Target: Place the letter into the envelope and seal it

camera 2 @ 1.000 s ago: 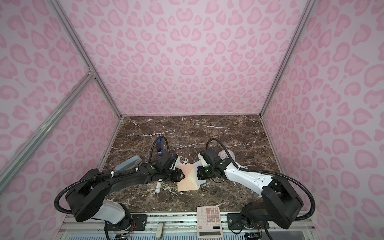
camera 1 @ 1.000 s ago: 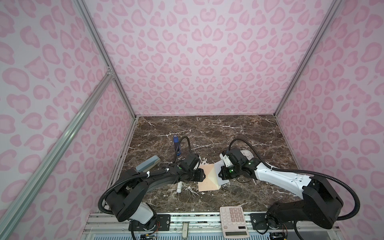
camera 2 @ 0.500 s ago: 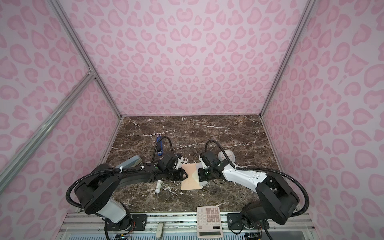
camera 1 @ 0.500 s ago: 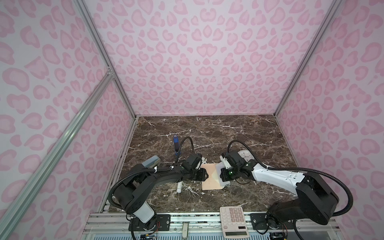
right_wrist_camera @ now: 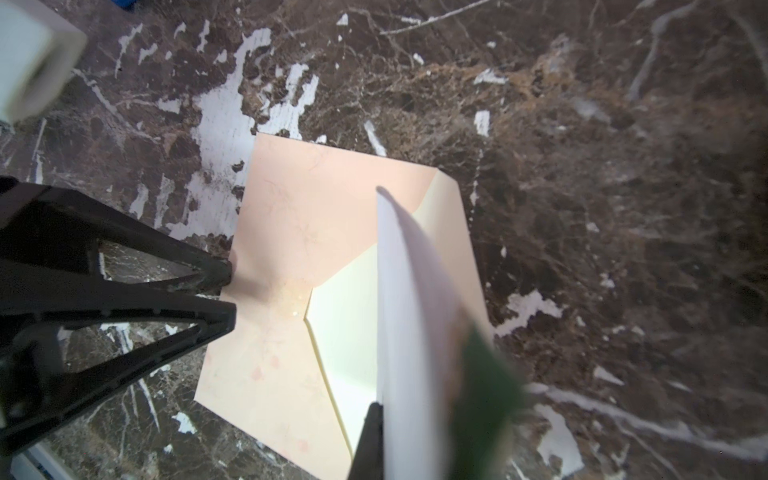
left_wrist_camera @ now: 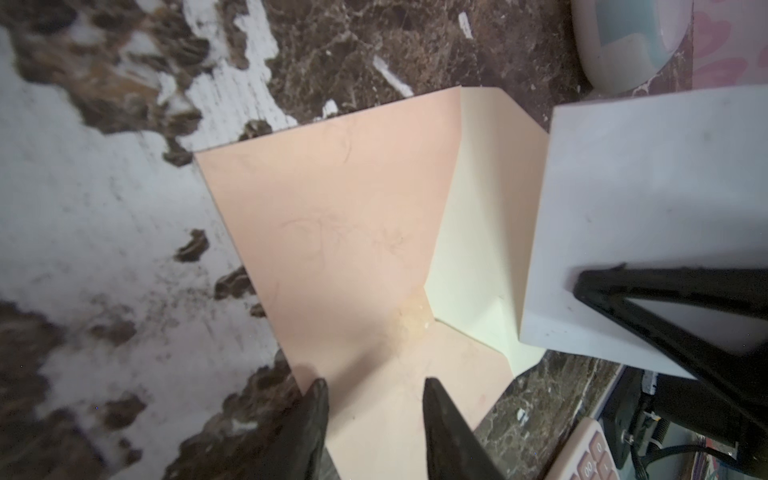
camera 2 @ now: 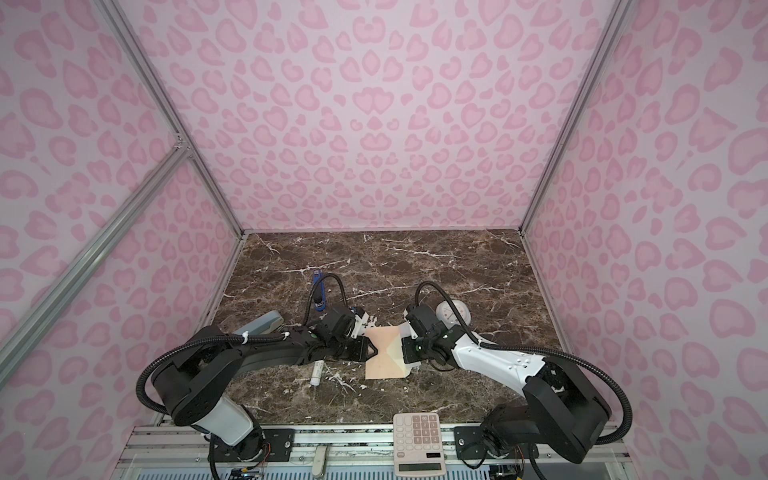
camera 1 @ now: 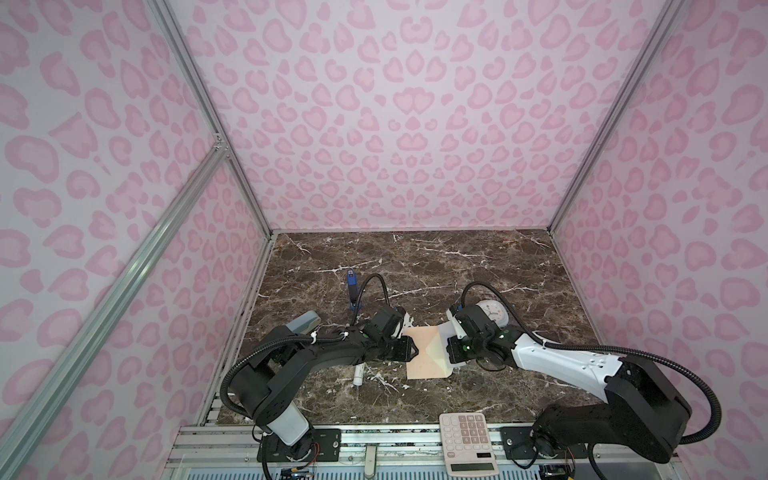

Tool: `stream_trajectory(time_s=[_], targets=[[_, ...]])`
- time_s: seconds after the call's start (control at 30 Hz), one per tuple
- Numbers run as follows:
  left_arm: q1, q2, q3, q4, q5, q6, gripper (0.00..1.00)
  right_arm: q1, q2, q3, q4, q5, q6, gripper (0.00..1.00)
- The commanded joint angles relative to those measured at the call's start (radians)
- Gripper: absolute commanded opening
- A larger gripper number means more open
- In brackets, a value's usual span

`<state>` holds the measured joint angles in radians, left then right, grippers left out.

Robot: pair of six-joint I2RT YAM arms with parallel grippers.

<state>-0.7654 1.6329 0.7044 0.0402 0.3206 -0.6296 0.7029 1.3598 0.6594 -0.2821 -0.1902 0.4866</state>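
The peach envelope (camera 1: pixel 424 353) (camera 2: pixel 382 353) lies flat on the marble in both top views. Its cream flap (left_wrist_camera: pixel 478 208) (right_wrist_camera: pixel 440 257) is folded open toward the right arm. My left gripper (left_wrist_camera: pixel 374 388) (camera 1: pixel 411 348) is partly open, with its fingertips (right_wrist_camera: pixel 222 318) resting at the envelope's (right_wrist_camera: pixel 299 216) left edge. My right gripper (right_wrist_camera: pixel 384 415) (camera 1: pixel 451 353) is shut on the letter (right_wrist_camera: pixel 407 311) (left_wrist_camera: pixel 644 208). The letter is a white sheet with a green border, held on edge over the open flap.
A pale pink calculator (camera 1: pixel 469 440) (camera 2: pixel 419 439) lies on the front rail. A white marker (camera 1: pixel 358 376) lies near the left arm, with a blue tool (camera 1: pixel 352 286) behind it. A grey-blue object (camera 1: pixel 305 322) sits at the left wall. A round white dial (camera 1: pixel 492 311) stands behind the right gripper.
My left gripper has slid a little to the right onto the envelope's edge, and its jaws have narrowed slightly. The right gripper holds the letter almost where it was.
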Motion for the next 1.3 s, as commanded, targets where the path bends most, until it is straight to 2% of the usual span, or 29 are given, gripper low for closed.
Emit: stream_trajectory(time_s=[0.0,0.5,0.8,1.27], targets=[[-0.001,0.020,-0.009,-0.155,-0.034,0.001,0.42,0.005,0.013,-0.023,0.035,0.018,-0.004,0.00],[0.001,0.036,-0.005,-0.153,-0.027,-0.012,0.41,0.037,0.016,-0.091,0.096,0.024,0.005,0.00],[-0.001,0.032,-0.013,-0.152,-0.028,-0.015,0.40,0.015,0.040,-0.118,0.132,-0.025,0.115,0.00],[-0.001,0.027,-0.022,-0.151,-0.031,-0.019,0.40,-0.039,0.054,-0.089,0.055,-0.092,0.225,0.00]])
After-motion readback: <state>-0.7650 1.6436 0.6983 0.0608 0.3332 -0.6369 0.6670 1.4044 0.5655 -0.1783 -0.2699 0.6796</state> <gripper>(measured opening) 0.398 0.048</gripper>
